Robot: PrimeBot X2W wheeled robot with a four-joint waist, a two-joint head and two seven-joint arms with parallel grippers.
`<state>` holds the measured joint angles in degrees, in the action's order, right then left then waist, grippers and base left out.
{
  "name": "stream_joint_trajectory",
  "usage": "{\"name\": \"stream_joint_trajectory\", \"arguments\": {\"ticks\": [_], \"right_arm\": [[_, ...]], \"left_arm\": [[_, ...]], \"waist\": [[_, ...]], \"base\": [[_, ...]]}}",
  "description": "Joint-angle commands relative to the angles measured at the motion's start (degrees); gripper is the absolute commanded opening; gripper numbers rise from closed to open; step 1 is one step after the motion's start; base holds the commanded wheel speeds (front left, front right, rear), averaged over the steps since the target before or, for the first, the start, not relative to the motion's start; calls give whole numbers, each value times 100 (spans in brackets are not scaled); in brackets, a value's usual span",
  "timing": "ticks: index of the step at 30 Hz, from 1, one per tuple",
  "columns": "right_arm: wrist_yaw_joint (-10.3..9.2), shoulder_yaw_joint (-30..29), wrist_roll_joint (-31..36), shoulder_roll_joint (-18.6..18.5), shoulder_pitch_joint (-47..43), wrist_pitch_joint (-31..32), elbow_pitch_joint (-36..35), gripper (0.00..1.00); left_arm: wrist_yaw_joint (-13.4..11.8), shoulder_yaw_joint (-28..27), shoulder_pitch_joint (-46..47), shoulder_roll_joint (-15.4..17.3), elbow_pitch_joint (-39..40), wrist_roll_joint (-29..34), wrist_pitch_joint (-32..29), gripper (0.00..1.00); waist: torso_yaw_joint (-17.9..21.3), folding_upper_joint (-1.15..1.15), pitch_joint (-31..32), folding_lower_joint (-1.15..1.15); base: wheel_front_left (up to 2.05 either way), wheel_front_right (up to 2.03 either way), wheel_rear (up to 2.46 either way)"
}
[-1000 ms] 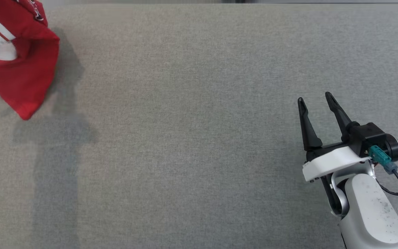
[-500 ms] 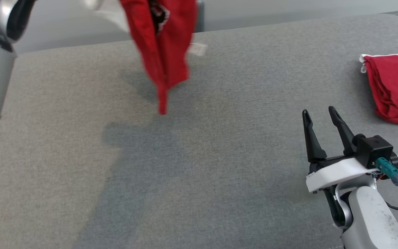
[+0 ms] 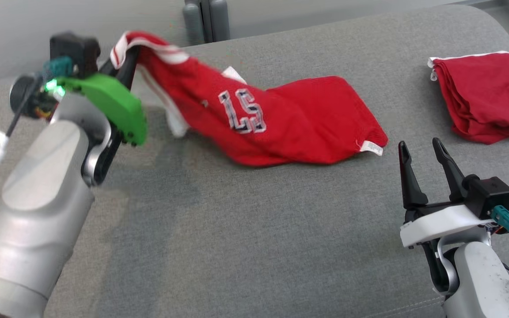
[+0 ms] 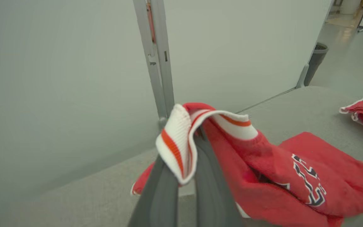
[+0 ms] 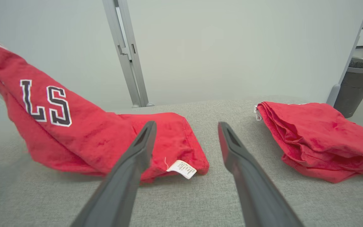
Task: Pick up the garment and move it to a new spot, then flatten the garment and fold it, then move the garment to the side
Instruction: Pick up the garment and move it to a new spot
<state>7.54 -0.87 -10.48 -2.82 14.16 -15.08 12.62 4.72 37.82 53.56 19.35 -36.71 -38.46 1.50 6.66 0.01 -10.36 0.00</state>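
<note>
Left gripper (image 3: 125, 59) is clenched on the striped collar of the garment (image 3: 290, 119), which drapes away toward the right gripper (image 3: 420, 150). The right gripper is released, with the hem just ahead of its tips. Recommended: lower the collar slowly, drawing the cloth taut to prevent bunching.

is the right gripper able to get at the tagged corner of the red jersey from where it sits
Probably yes. The right gripper is open, and the jersey has its tagged corner lying close beside it with only bare grey surface between.
</note>
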Motion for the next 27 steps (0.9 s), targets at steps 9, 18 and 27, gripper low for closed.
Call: {"name": "stream_joint_trajectory", "arguments": {"ticks": [9, 18, 27], "right_arm": [[-11, 2, 63, -16, 176, -11, -68, 100], [-11, -27, 203, -17, 169, -11, -22, 100], [-11, -101, 417, -17, 32, -11, 56, 100]], "left_arm": [[-177, -126, -654, 306, -1301, 51, 895, 0], [-76, -261, -843, 170, -1644, 73, 1342, 100], [-216, -1475, -1925, -200, -145, 287, 1361, 100]], "waist": [[-41, -1, -398, 0], [-241, -1, -346, 0], [-603, -1, -20, 0]], "base": [[0, 0, 0], [0, 0, 0], [0, 0, 0]]}}
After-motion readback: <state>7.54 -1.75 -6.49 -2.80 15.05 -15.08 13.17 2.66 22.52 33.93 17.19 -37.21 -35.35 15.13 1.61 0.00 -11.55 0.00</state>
